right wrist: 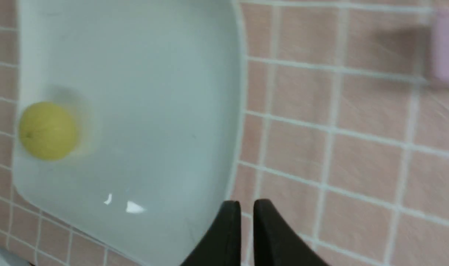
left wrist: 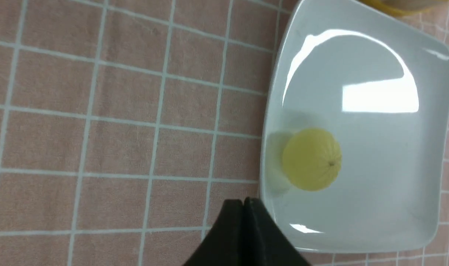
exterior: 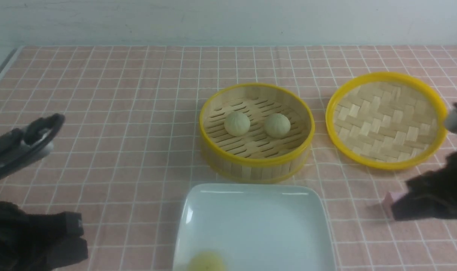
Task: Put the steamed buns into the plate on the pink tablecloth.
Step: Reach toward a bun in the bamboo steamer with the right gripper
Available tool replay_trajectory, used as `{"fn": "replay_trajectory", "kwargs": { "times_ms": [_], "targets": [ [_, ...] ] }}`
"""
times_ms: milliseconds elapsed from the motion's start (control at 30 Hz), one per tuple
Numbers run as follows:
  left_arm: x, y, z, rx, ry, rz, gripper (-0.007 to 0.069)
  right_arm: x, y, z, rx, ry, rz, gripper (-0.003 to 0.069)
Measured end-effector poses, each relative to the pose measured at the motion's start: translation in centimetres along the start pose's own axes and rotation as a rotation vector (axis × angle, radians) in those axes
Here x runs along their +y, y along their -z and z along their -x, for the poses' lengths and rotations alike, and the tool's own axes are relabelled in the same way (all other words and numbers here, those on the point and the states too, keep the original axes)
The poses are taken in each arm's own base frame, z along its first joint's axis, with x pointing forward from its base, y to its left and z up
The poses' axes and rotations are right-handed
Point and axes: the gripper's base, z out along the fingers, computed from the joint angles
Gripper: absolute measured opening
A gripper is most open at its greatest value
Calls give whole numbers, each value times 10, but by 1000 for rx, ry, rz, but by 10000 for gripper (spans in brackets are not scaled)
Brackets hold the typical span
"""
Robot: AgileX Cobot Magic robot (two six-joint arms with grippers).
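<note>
The pink tablecloth (exterior: 111, 94) covers the whole table. On the left, the left claw (left wrist: 243, 202) hangs over the cloth well to the left of the plate. Its two black fingers are pressed together with nothing between them.

The white plate (exterior: 258, 222) lies in the middle at the near edge of the cloth, just in front of the steamer basket (exterior: 256, 162). One yellowish bun (left wrist: 312, 159) already sits in the plate, close to its left rim on the near side, and the front view cuts it off partly.

Behind the plate, the basket holds two more pale buns side by side on its slats, a little apart: the left bun (exterior: 237, 123) and the right bun (exterior: 277, 125). To the right of the basket, close but not touching, the woven lid (exterior: 386, 120) lies on the cloth.

Nearer and farther right, a small pink cube (exterior: 388, 198) sits on the cloth just beside the right arm's dark bulk. The right claw (right wrist: 247, 204) hovers over the cloth just beside the plate's right rim. Its fingers are nearly together, with only a thin slit between them, and they hold nothing.
</note>
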Motion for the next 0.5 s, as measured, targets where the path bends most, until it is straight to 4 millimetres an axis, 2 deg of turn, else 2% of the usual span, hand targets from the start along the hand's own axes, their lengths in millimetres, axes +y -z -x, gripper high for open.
{"fn": "replay_trajectory", "kwargs": {
  "times_ms": [33, 67, 167, 233, 267, 300, 367, 400, 500],
  "targets": [
    [0, -1, 0, 3, 3, -1, 4, 2, 1, 2, -6, 11, 2, 51],
    [0, -5, 2, 24, 8, -7, 6, 10, -14, 20, 12, 58, 6, 66],
    [0, -8, 4, 39, 14, -12, 9, 26, -35, 56, -8, 149, -31, 97],
    [0, -8, 4, 36, 12, -12, 14, 37, -44, 77, -42, 188, -60, 130],
    [0, -8, 4, 36, 12, -12, 14, 37, -48, 79, -41, 189, -65, 135],
    [0, -8, 5, 35, 13, -12, 20, 46, -57, 99, -72, 213, -94, 183],
    [0, -8, 5, 33, 12, -12, 22, 49, -65, 109, -86, 220, -111, 216],
    [0, -8, 5, 33, 12, -12, 27, 51, -79, 126, -108, 221, -138, 264],
    [0, -8, 5, 29, 11, -12, 34, 46, -112, 153, -149, 223, -188, 356]
  ]
}}
